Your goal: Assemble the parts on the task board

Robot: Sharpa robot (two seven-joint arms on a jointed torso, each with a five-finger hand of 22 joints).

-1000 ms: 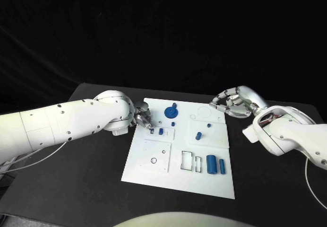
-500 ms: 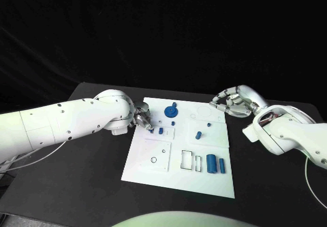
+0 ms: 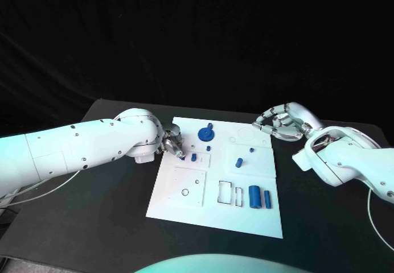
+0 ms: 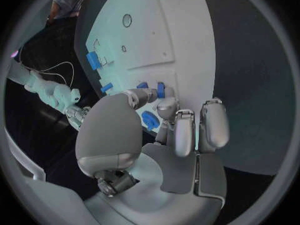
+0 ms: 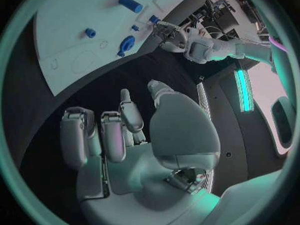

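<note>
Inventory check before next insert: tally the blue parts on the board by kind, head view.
Round disc: 1
Cylinders: 2
Small pieces: 5
Total: 8

**Board between the two hands**

The task board (image 3: pixel 215 196) lies on the table (image 3: pixel 98 216) between the hands. The left hand (image 3: pixel 172 142) reaches over its left edge, just beside two small parts (image 3: pixel 188 158). The right hand (image 3: pixel 279 125) hangs off the board's far right corner, apart from the round part (image 3: pixel 206 134).
</note>
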